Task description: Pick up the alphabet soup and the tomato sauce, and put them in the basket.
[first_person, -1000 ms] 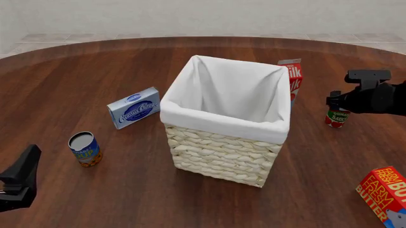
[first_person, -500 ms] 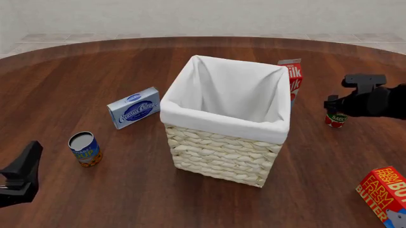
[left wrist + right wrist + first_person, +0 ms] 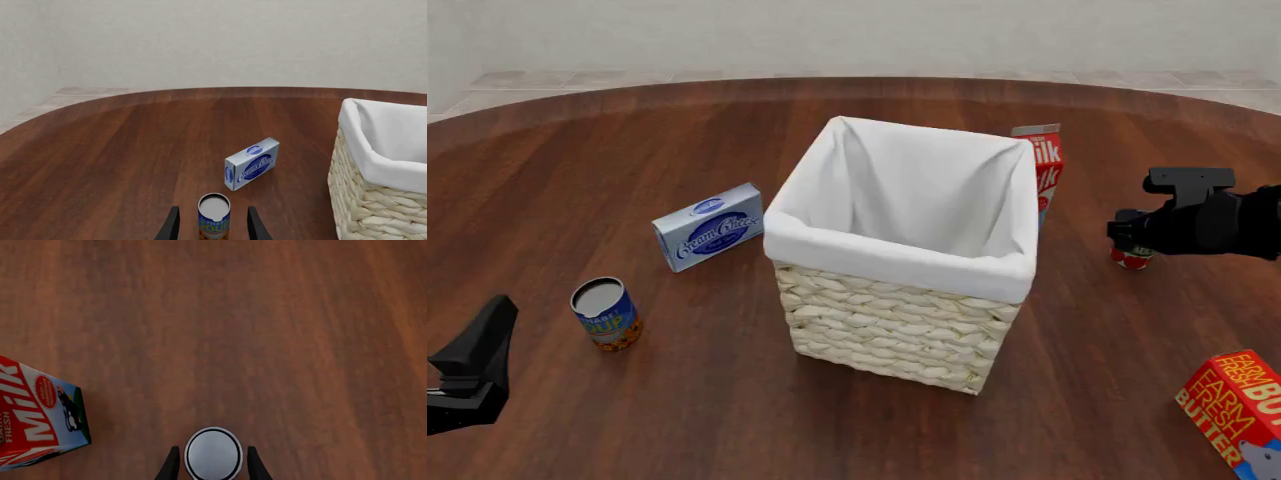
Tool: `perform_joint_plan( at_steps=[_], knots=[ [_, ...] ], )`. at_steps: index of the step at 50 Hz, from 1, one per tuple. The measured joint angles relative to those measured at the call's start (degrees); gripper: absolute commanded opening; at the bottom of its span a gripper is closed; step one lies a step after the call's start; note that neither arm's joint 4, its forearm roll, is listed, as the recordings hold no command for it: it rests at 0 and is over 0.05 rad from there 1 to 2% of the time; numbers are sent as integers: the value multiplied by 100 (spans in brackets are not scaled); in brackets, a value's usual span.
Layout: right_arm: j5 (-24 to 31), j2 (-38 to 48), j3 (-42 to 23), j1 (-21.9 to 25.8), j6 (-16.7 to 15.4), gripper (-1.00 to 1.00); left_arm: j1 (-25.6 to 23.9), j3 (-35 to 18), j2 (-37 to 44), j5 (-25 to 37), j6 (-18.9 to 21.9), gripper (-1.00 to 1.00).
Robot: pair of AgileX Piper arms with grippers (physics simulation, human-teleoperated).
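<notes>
The alphabet soup point(image 3: 606, 313), a blue and orange can with a silver top, stands on the table left of the basket point(image 3: 888, 310). My left gripper point(image 3: 491, 330) is low at the front left, short of the can and open. In the left wrist view the alphabet soup point(image 3: 213, 220) stands just ahead, in line with the gap between the fingers point(image 3: 172, 225). The tomato sauce point(image 3: 1130, 262) stands right of the basket, mostly hidden under my right gripper point(image 3: 1130, 238). In the right wrist view the open fingers point(image 3: 255, 465) straddle the tomato sauce point(image 3: 213, 454) with a thin gap on each side.
A red and white milk carton point(image 3: 1042, 165) stands between the basket and the right gripper. A blue cream cheese box point(image 3: 707, 227) lies left of the basket, beyond the soup. A red butter box point(image 3: 1236, 405) sits at the front right edge.
My right gripper has come down over the tomato sauce, hiding more of the can. The left arm has barely moved.
</notes>
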Motion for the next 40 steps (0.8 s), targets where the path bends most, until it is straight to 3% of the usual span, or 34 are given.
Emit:
perform_joint_plan(
  at_steps=[6,7,40],
  knots=[
    [-15,26,13,-10,6,100,0,0,4,-4,0,100],
    [-18,23,16,-10,12,-100,0,0,5,-5,0,100],
    [17,-340,43,22,-25,-100,0,0,9,-8,-1,100]
  ],
)
